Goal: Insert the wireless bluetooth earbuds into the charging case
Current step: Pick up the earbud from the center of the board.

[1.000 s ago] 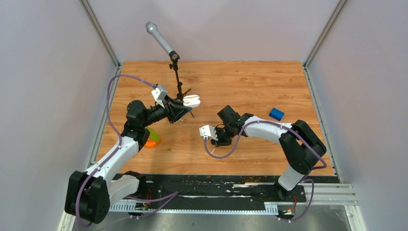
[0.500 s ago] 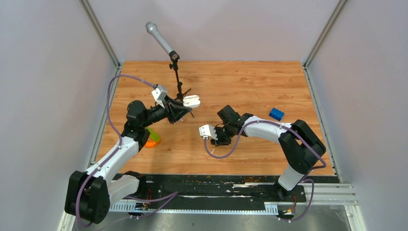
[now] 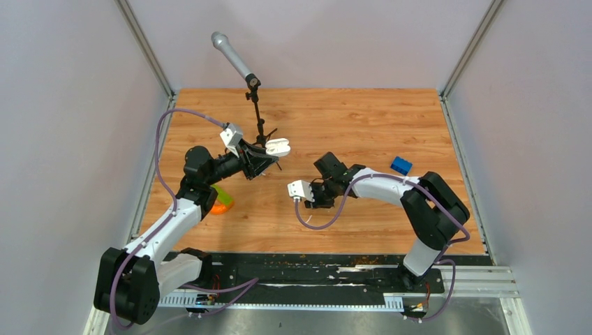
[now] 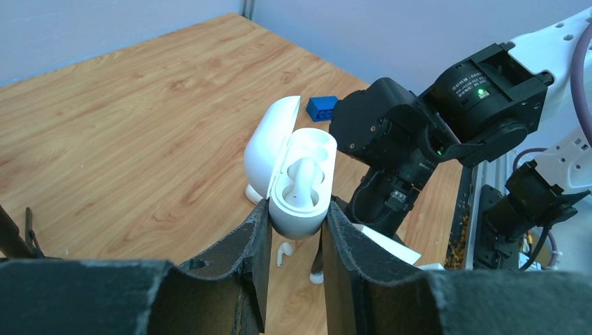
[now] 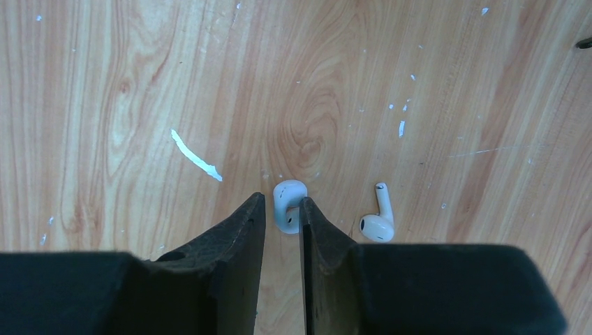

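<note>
Charging case (image 4: 290, 164) in left gripper (image 4: 297, 209), right gripper (image 5: 283, 202) at counter (image 5: 433, 84).
Left jaws clenched on open case; right jaws slightly parted at one earbud (image 5: 288, 211), grip unclear; other earbud (image 5: 378, 222) just beside.

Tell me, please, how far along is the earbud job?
Done: the left gripper holds the charging case above the table, lid open. In hand: the right gripper has its fingertips around one earbud lying on the table; whether it is gripped is unclear. Left: that earbud and the second earbud beside it must both go into the case.
</note>
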Tool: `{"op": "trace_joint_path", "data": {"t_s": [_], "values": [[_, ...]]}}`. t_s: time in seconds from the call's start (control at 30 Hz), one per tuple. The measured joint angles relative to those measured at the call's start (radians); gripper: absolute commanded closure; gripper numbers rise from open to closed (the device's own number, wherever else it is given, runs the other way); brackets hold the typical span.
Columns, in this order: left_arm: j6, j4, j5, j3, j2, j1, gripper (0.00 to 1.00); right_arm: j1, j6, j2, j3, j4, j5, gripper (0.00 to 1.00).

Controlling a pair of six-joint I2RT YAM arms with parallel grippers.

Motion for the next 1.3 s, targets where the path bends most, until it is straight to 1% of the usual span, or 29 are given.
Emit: {"op": "trace_joint_path", "data": {"t_s": [0.17, 0.33, 0.53, 0.7, 0.93, 1.2, 1.3], "values": [[0.0, 0.0, 0.0, 0.0, 0.0, 0.0, 1.0, 0.001, -0.007, 0.008, 0.006, 0.003, 0.01, 0.79], [0.0, 0.0, -0.001, 0.0, 0.0, 0.0, 1.0, 0.001, -0.007, 0.01, 0.018, -0.006, 0.018, 0.85], [0.0, 0.0, -0.001, 0.0, 0.001, 0.0, 1.0, 0.001, -0.006, 0.022, 0.042, -0.014, 0.02, 0.94], [0.0, 0.0, -0.003, 0.0, 0.002, 0.0, 1.0, 0.001, -0.003, 0.022, 0.067, -0.049, 0.019, 1.0], [0.002, 0.0, -0.003, 0.0, 0.016, 0.0, 1.0, -0.027, 0.027, 0.006, 0.149, -0.157, 0.013, 1.0], [0.007, 0.002, 0.001, 0.0, 0.041, 0.0, 1.0, -0.111, 0.11, -0.113, 0.272, -0.33, -0.016, 1.0], [0.008, 0.009, 0.005, 0.0, 0.049, 0.0, 1.0, -0.131, 0.148, -0.151, 0.352, -0.409, -0.034, 1.0]]}}
